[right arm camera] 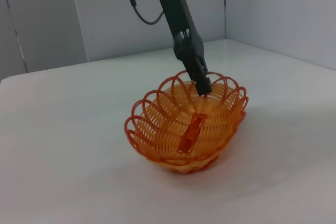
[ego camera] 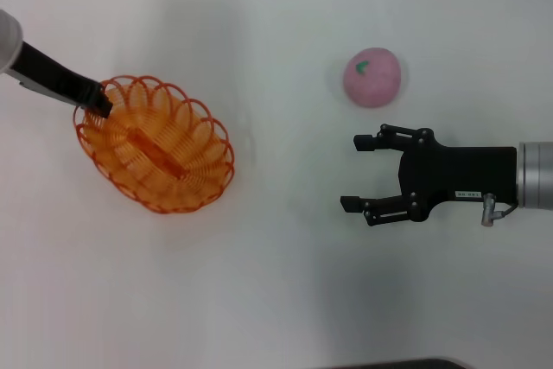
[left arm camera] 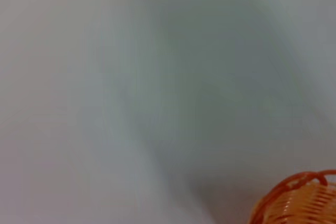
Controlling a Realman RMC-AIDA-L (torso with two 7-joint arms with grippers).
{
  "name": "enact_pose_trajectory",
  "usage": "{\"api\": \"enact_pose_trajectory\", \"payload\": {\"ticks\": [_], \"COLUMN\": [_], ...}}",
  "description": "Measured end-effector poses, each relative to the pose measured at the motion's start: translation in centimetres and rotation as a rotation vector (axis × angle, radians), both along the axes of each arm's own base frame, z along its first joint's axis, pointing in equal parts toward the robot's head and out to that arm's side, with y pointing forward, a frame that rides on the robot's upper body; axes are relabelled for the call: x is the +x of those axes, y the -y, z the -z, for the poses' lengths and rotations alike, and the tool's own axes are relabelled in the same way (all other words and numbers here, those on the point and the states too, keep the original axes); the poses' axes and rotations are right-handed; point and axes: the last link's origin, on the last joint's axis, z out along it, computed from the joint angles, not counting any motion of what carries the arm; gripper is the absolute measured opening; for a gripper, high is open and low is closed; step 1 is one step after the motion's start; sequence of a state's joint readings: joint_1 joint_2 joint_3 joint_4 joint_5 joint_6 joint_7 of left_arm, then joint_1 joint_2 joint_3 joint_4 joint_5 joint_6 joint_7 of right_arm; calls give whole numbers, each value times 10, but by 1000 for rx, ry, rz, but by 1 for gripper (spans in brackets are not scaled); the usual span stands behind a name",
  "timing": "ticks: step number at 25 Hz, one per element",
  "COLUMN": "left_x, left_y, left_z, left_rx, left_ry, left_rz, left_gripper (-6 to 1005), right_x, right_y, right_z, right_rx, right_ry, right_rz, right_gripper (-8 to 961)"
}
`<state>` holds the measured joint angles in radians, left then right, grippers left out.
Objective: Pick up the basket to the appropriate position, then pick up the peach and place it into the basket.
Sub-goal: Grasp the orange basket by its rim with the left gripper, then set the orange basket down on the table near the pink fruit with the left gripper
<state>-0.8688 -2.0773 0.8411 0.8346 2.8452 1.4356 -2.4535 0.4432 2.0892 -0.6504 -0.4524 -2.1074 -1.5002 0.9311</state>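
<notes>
Bright even light; left wrist view blurred.

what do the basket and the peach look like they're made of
The basket: orange looped wire, probably plastic-coated or moulded plastic, with a glossy, slightly see-through look and an open scalloped rim. The left claw is shut on that rim. The peach: matte pink with a green leaf mark and no shine, likely soft foam or plastic; the look leaves it open.
</notes>
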Motion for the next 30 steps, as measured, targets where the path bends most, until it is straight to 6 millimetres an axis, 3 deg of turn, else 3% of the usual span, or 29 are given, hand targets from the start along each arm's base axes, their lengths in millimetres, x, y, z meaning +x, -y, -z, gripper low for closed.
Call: {"api": "enact_pose_trajectory", "payload": {"ticks": [12,30], "left_x": [-21,-52], "left_y": [10,54], "left_z": [-29,-10], "left_rx": [98,262], "left_ry": [381,542], "left_rz": [-295,-421], "left_gripper": [77,74], "right_x": [-1,-1], "right_y": [-1,-2], "right_z": [0,-1], "right_rx": [0,6], "right_ry": [1,-2], "right_rz": [-3,-1], "right_gripper": [957,956]}}
